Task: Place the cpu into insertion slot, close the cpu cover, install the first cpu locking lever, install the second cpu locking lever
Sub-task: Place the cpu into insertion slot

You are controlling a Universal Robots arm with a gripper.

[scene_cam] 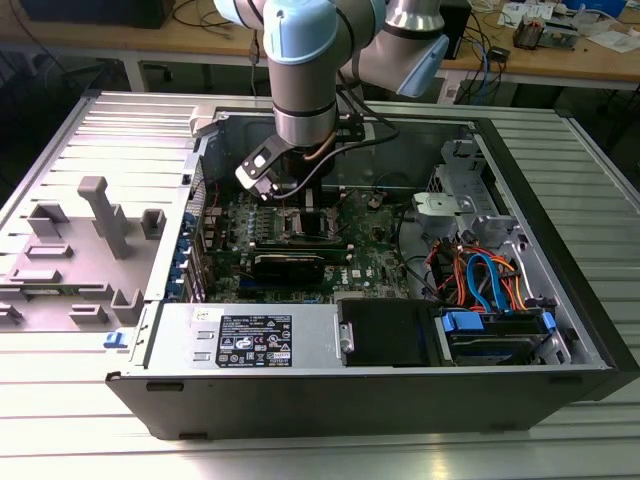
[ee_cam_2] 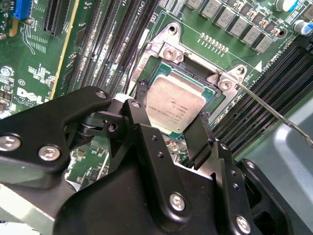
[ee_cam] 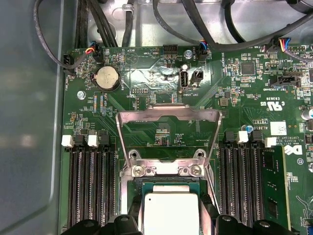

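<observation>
Gripper (ee_cam_2: pixel 172 110) pinching the cpu (ee_cam_2: pixel 171 100) by two opposite edges, chip right down at the insertion slot (ee_cam_2: pixel 195 77) | cpu cover (ee_cam: pixel 168 114) standing open | risk: a tilted or offset seat could bend socket contacts

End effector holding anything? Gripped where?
The cpu, pinched at two opposite side edges by the end effector. It sits low in the insertion slot, with the cpu cover raised open.
</observation>
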